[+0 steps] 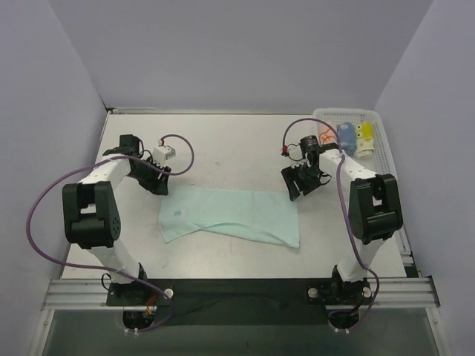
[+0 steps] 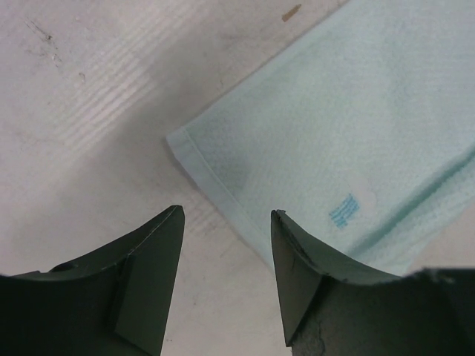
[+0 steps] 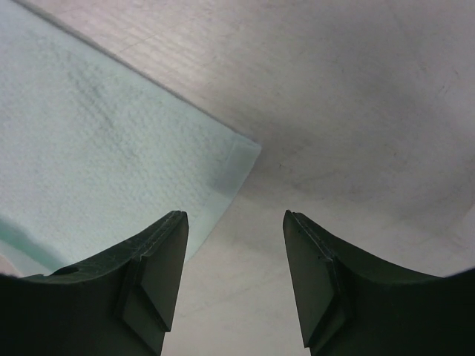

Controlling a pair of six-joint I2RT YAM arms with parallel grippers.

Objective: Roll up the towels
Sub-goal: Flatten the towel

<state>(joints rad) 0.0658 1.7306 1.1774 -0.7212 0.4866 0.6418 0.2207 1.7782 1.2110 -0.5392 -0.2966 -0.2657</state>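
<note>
Towel [image 1: 230,215] (mint-green) lies spread flat at table [image 1: 223,141] centre. Your left gripper [image 2: 226,215] and right gripper [image 3: 236,216] hover parted and empty, one at each far corner, likely so both corners lift together and the roll starts straight; rolled towels [image 1: 346,136] sit in the far-right basket [image 1: 384,159]

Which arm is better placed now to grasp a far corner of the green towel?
Right, slightly. Both hang open by a far corner, but the green towel's corner lies ahead between the right gripper's fingers; for the left gripper it sits off to one side.
</note>
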